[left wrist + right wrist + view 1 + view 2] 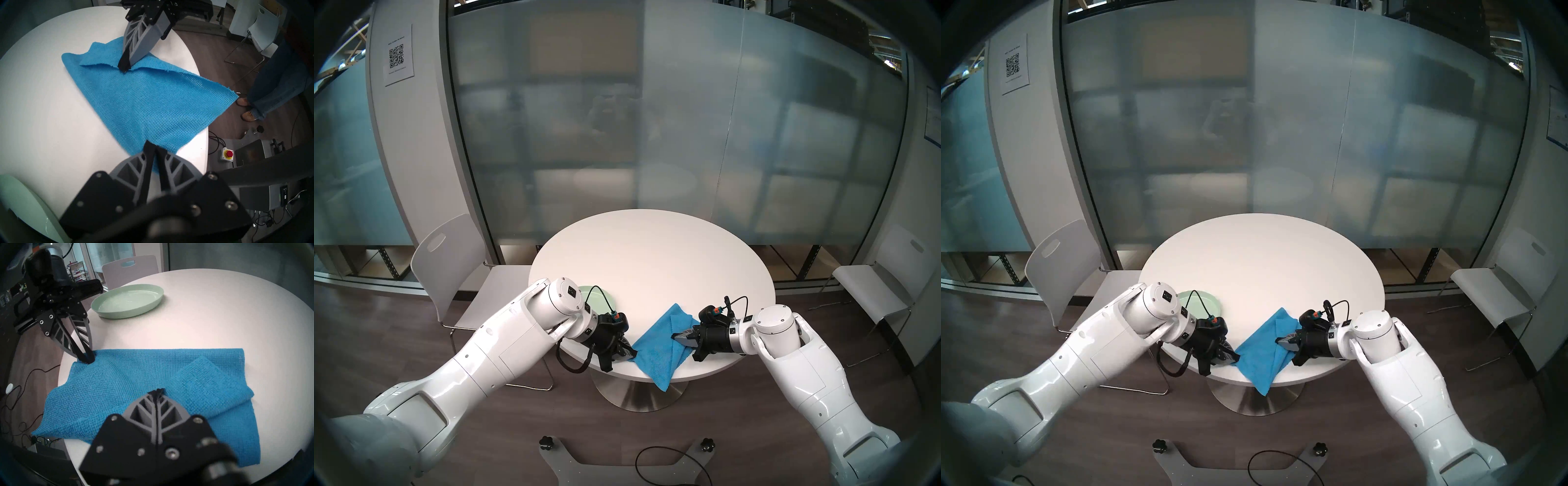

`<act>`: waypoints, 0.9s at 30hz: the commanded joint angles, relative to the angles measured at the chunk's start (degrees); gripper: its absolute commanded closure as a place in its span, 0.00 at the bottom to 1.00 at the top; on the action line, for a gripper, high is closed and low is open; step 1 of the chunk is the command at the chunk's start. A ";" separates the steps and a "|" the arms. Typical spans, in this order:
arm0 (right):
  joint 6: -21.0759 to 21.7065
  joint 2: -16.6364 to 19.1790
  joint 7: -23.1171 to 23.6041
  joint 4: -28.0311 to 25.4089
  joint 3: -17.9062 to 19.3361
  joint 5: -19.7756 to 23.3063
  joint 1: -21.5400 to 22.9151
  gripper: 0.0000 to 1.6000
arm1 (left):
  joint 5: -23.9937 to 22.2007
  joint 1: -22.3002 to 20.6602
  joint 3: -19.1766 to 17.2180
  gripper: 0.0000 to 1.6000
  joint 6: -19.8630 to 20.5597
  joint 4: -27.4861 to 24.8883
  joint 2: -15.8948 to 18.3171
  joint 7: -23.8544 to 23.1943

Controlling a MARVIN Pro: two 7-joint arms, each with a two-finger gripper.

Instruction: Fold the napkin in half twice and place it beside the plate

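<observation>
Head stereo left: white chair (449,268) left of plate (602,295), left arm (504,342) across it.

An office meeting room: frosted glass wall (619,118) across the top, round white table (653,258) centre, white chairs (449,271) at the sides.

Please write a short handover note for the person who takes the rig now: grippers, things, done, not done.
Left gripper: shut on a corner of the napkin.
Right gripper: shut on the opposite napkin edge.
Napkin lies on the table, partly doubled over, one corner hanging over the near edge.
Plate is empty, beyond the left gripper.
Done: both grips. Left: finish both folds, then place it beside the plate.
</observation>
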 commanded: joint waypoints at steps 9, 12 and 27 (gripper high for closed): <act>1.47 1.31 0.46 -3.54 2.11 1.02 -2.82 1.00 | -0.01 0.25 0.00 0.66 -0.10 0.39 0.56 -0.28; 1.78 1.62 0.53 -4.21 2.43 1.02 -3.50 1.00 | 0.03 0.17 -0.01 0.66 -0.23 0.51 0.56 -0.23; 2.21 2.43 0.32 -5.75 4.86 1.11 -5.66 1.00 | 0.36 -1.07 0.07 0.66 -0.92 2.17 0.46 -0.63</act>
